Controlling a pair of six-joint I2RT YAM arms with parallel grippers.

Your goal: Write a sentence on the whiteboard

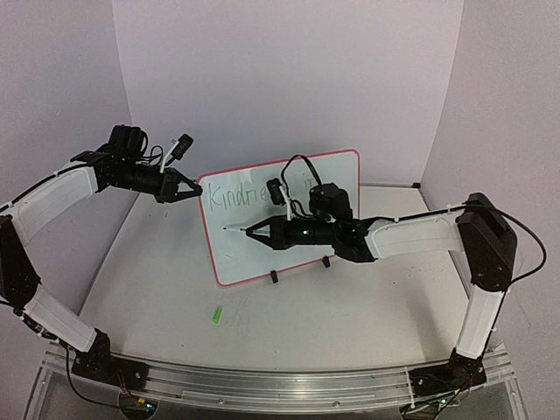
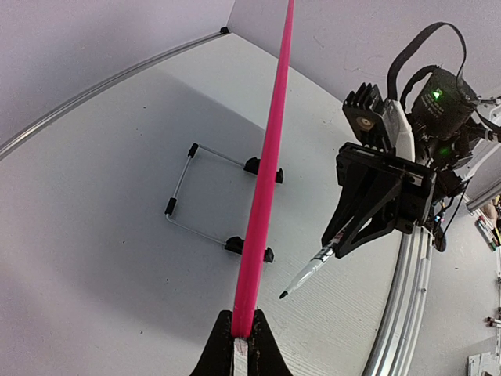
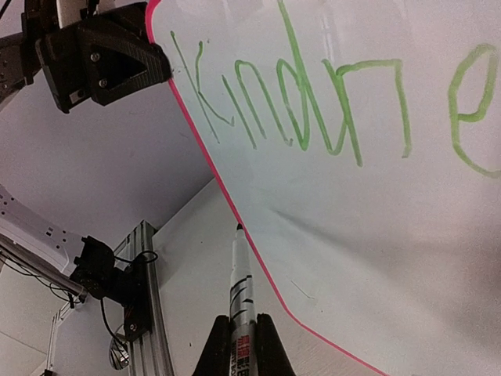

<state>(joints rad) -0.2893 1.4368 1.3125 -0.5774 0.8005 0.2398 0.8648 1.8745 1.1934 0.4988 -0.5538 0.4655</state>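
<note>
The whiteboard [image 1: 254, 249], white with a pink-red rim, stands tilted on its wire stand at the table's middle. Green writing [image 1: 234, 197] runs along its top; in the right wrist view it reads "Kindne" [image 3: 305, 102]. My left gripper [image 1: 194, 192] is shut on the board's upper left rim, seen edge-on as a pink strip [image 2: 262, 196] in the left wrist view. My right gripper [image 1: 254, 231] is shut on a silver marker [image 3: 239, 282], tip in front of the board's left part, a little off the surface [image 2: 301, 278]. The lower half of the board is blank.
A green marker cap [image 1: 216, 314] lies on the table in front of the board. The stand's black clips [image 1: 274, 276] and wire loop [image 2: 184, 200] rest on the table. An aluminium rail [image 1: 262, 385] runs along the near edge. Walls enclose left, back and right.
</note>
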